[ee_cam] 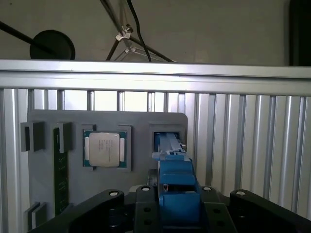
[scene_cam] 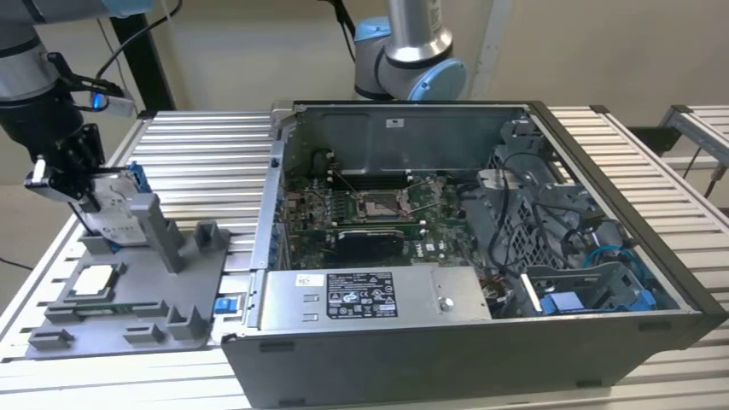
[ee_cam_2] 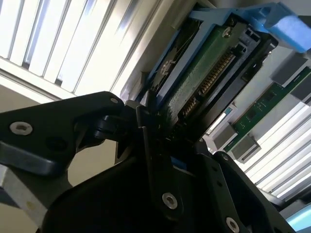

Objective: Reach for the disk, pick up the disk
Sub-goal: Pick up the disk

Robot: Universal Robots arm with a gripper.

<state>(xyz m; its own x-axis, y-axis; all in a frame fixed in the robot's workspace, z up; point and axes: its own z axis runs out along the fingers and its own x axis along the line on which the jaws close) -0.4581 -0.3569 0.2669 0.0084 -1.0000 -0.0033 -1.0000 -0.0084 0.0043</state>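
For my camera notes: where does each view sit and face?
Exterior view: off the arm, above the table, facing the computer case; arm and gripper show.
First wrist view: on the arm, facing disk and grey fixture past the gripper.
Second wrist view: on the arm, close to the disk; gripper shows.
All share the disk.

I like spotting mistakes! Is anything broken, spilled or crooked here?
Nothing looks broken or spilled. The computer case lies on its side with its panel off, so its insides show. The disk stands on edge in the grey holder, with the gripper closed on it.
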